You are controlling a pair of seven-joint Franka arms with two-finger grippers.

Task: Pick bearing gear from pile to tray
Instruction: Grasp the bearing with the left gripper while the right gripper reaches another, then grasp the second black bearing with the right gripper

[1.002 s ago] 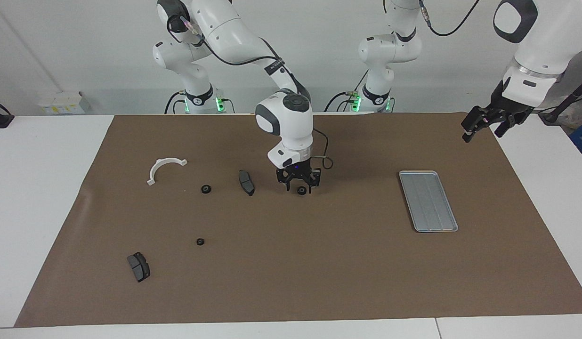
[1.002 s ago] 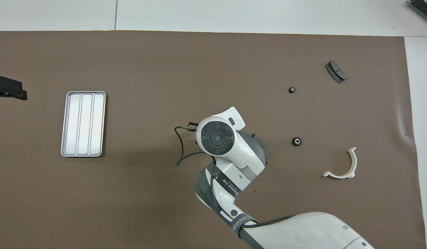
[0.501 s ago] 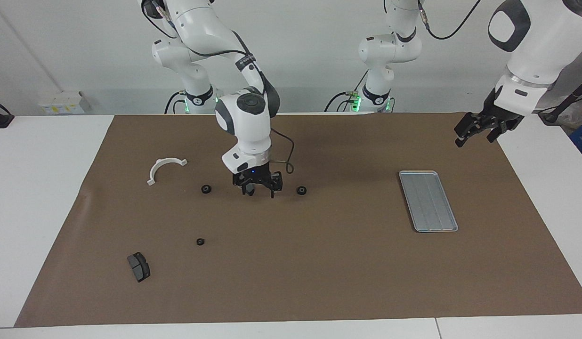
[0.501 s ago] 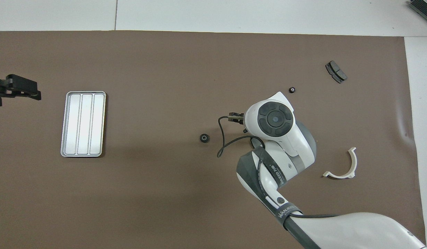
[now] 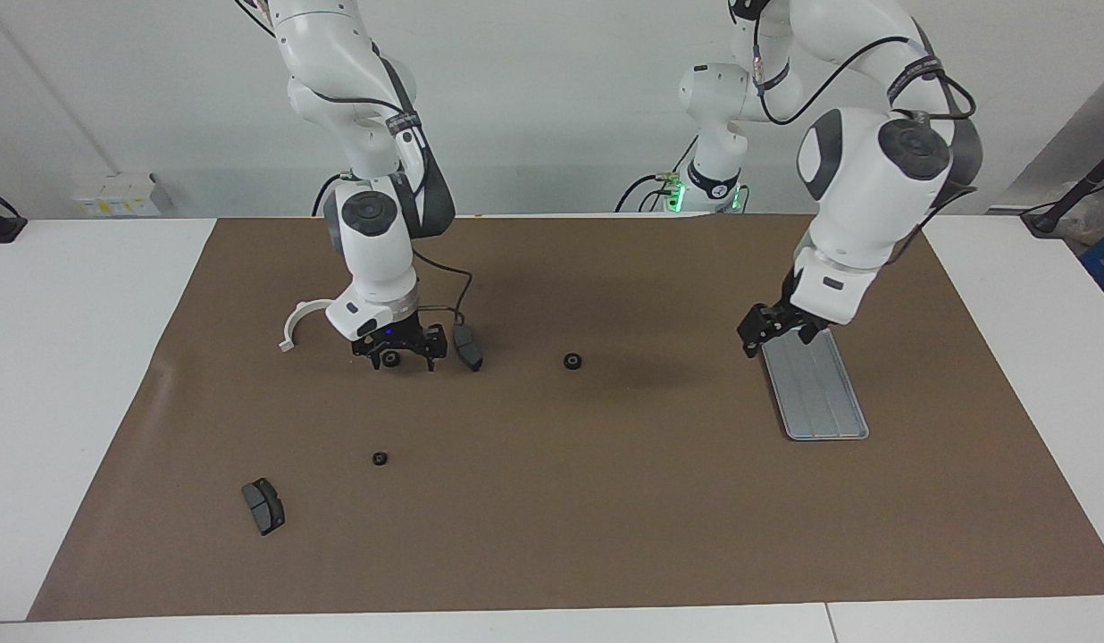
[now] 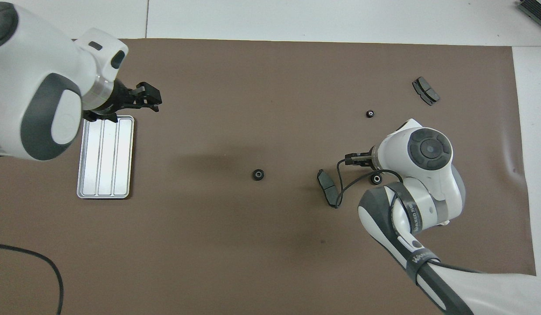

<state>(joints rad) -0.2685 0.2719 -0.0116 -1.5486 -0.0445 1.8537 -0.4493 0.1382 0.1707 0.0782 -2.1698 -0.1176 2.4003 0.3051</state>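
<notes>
Three small black bearing gears lie on the brown mat. One (image 5: 572,361) (image 6: 258,174) lies alone mid-table and one (image 5: 380,459) (image 6: 370,113) lies farther from the robots. The third (image 5: 390,359) (image 6: 376,179) sits below the spread fingers of my right gripper (image 5: 398,352), which is open and low over it. The silver tray (image 5: 824,402) (image 6: 105,175) lies toward the left arm's end with nothing in it. My left gripper (image 5: 775,335) (image 6: 150,97) hangs open and holds nothing, in the air at the tray's end.
A dark grey pad (image 5: 467,347) (image 6: 326,191) lies right beside the right gripper. Another pad (image 5: 263,505) (image 6: 426,90) lies farther from the robots. The white half-ring bracket (image 5: 295,323) is partly hidden by the right arm. The right arm's cable (image 6: 347,188) dangles near the pad.
My right gripper left the mid-table gear on the mat and swept past the pad to the gear beside the bracket. My left arm swung in from the table's edge to the tray.
</notes>
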